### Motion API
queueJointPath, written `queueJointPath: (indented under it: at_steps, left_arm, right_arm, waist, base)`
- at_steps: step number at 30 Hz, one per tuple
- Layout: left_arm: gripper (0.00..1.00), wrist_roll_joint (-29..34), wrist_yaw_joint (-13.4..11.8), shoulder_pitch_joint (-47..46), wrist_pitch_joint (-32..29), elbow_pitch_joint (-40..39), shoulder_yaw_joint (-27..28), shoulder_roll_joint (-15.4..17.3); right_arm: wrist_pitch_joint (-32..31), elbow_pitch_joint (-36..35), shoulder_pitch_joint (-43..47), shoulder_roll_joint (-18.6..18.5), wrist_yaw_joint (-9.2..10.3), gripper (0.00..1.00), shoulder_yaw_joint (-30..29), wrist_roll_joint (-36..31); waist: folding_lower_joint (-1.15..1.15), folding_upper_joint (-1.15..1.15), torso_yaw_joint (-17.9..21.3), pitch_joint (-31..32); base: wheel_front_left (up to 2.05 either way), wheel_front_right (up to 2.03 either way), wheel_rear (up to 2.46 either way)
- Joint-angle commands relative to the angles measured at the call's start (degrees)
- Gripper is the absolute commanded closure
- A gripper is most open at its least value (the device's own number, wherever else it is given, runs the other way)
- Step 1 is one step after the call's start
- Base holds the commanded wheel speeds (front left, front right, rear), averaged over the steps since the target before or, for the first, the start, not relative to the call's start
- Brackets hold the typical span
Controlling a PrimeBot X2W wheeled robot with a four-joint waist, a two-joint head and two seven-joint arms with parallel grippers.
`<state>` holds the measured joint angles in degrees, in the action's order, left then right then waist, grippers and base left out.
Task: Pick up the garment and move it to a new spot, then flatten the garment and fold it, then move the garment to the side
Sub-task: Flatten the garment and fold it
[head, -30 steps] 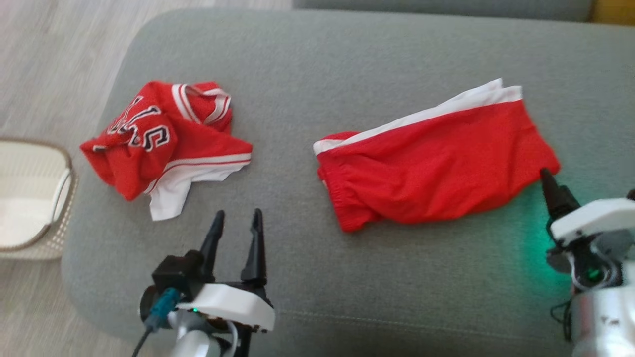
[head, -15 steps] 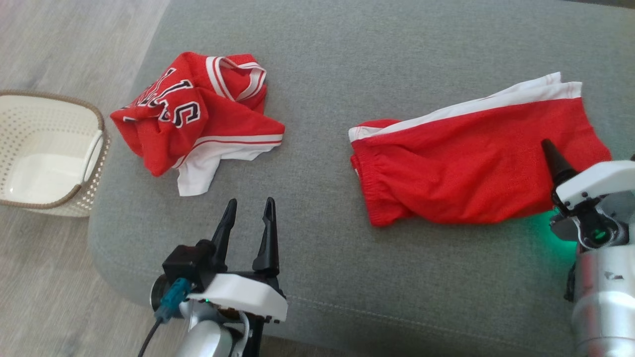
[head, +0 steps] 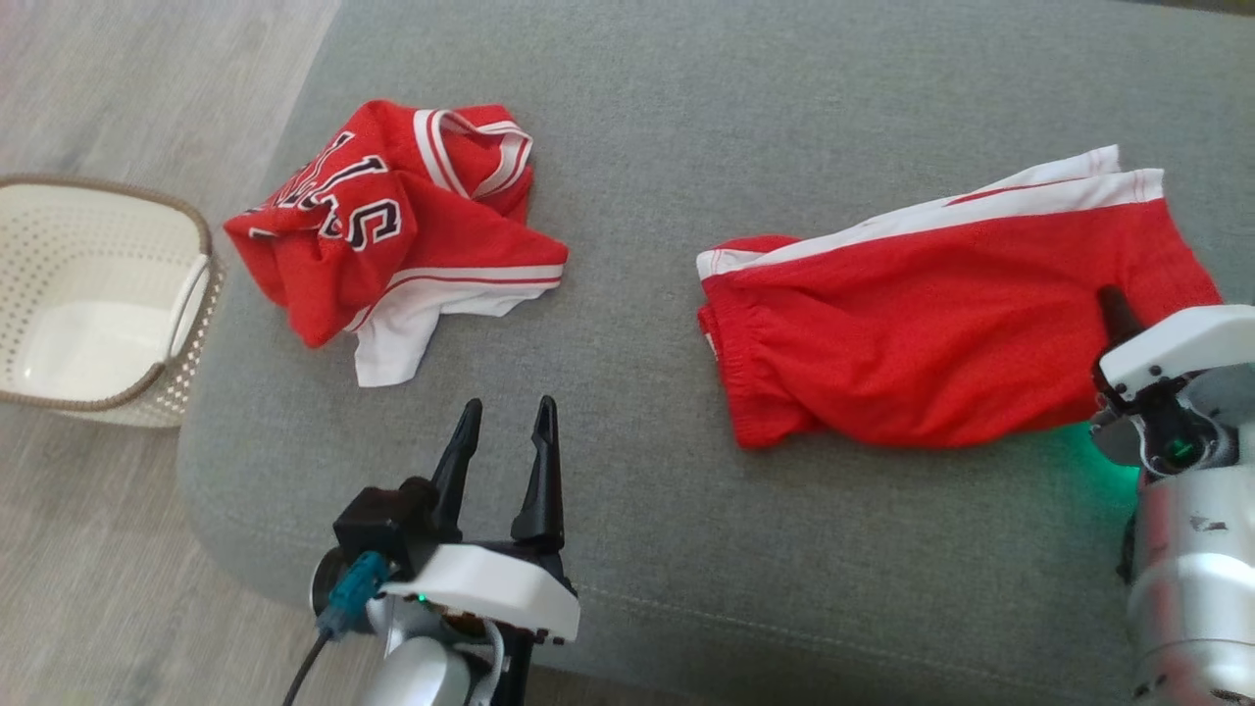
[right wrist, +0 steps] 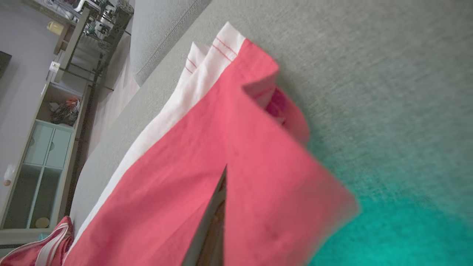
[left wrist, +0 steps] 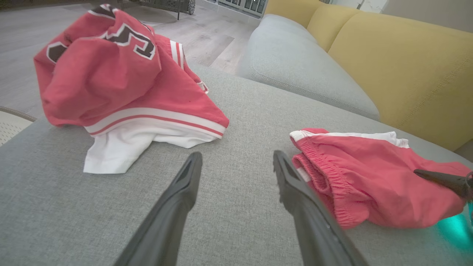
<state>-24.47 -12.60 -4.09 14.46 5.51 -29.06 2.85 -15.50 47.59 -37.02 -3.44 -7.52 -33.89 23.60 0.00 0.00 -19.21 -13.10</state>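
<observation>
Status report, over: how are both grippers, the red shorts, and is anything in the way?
Right gripper shut on red shorts, right end. Left gripper open, empty, over grey cushion. Crumpled jersey lies apart at left, not in the way.

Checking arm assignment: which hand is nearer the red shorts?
Right. The right hand is closed on the shorts at their right end. The left hand hangs open over bare sofa, off to their left, not touching them.
</observation>
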Motion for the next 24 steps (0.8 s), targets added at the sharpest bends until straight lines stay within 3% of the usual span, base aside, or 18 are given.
queueJointPath:
  at_steps: [1, 10, 20, 24]
  left_arm:
    - [0.0, -0.5, -0.2, -2.0, 0.5, -1.6, 1.6, 0.0]
    - [0.0, -0.5, 0.5, -1.4, 0.5, -0.7, 2.5, 0.0]
    - [0.0, -0.2, 1.5, -0.3, 0.5, 0.4, 3.4, 0.0]
    - [0.0, -0.1, 1.8, 0.3, 0.5, 0.5, 4.0, 0.0]
  right_arm:
    - [1.1, -1.3, -0.7, 0.5, 0.03, 1.0, 1.3, 0.2]
    - [6.9, -2.7, 2.4, 0.6, 0.03, 1.0, 1.9, 3.0]
    - [12.9, -2.6, 6.0, 0.6, 0.03, 1.0, -6.8, 0.7]
    - [13.8, -1.1, 6.6, 0.6, 0.03, 1.0, -7.2, -0.2]
  waist:
    - [0.0, 0.0, 0.6, 0.6]
    - [0.0, 0.0, 4.0, 3.7]
    - [0.0, 0.0, 6.3, 7.1]
    - [0.0, 0.0, 6.7, 7.7]
  base:
    - [0.0, 0.0, 0.0]
    - [0.0, 0.0, 0.0]
    - [0.0, 0.0, 0.0]
    - [0.0, 0.0, 0.0]
